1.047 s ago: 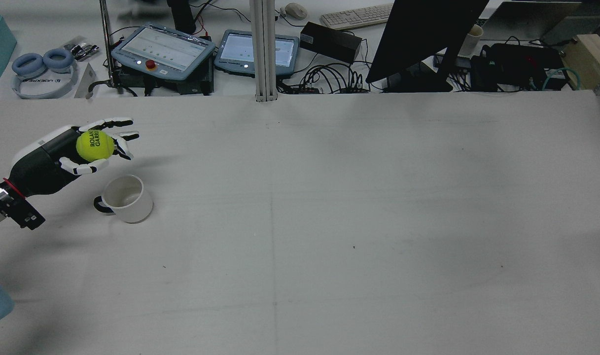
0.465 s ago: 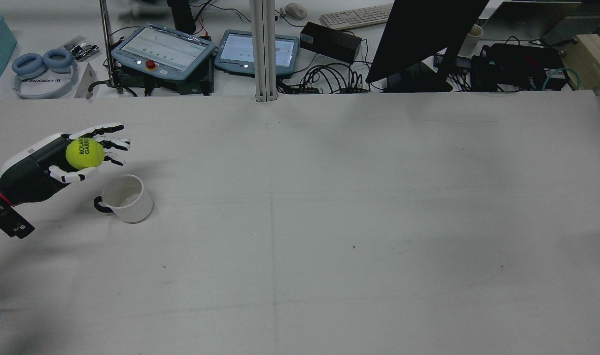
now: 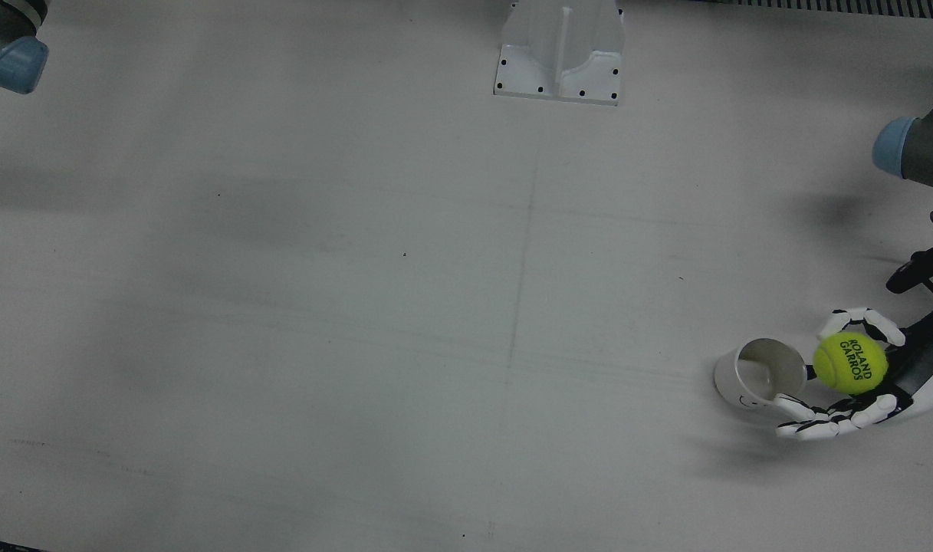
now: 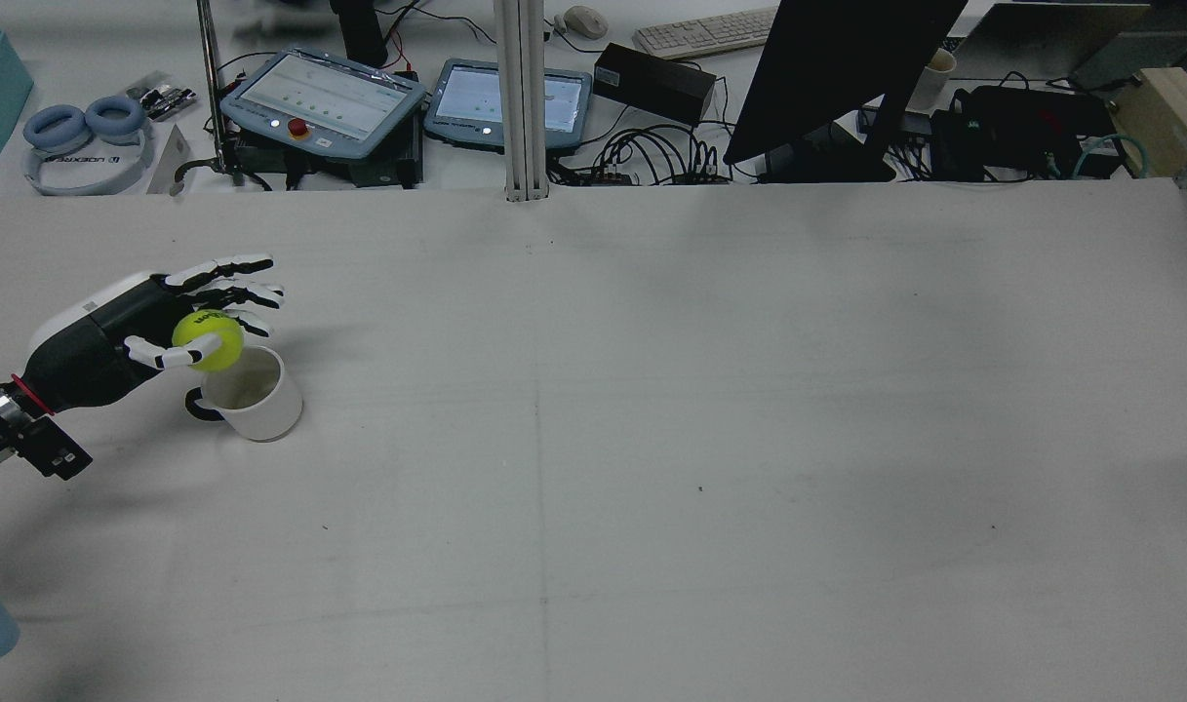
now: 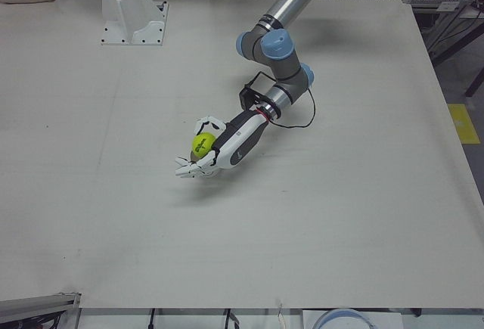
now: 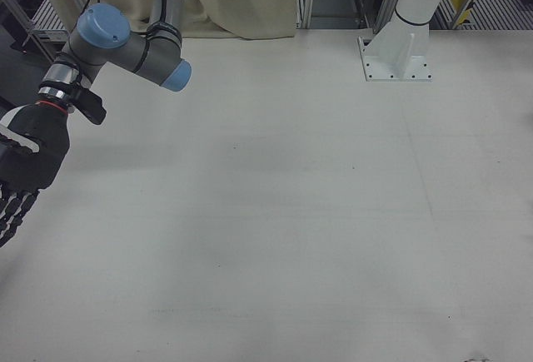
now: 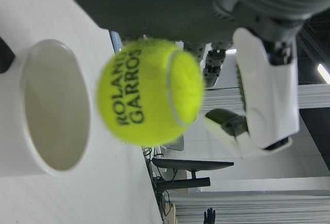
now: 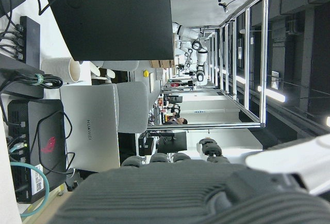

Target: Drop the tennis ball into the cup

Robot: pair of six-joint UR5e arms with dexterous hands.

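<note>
Left hand (image 4: 135,327) palm-up beside the cup (image 4: 252,393), fingers (image 3: 826,420) spread and no longer wrapped around the tennis ball (image 4: 208,340). Ball sits off the palm, just over the cup's near rim; in the left hand view it (image 7: 150,91) appears clear of the cup mouth (image 7: 54,105), not inside; contact with the fingertips cannot be judged. Cup upright on the white table (image 4: 652,439), dark handle toward the arm. Right hand (image 6: 23,158) at the table's far side, holding nothing, fingers extended roughly level.
</note>
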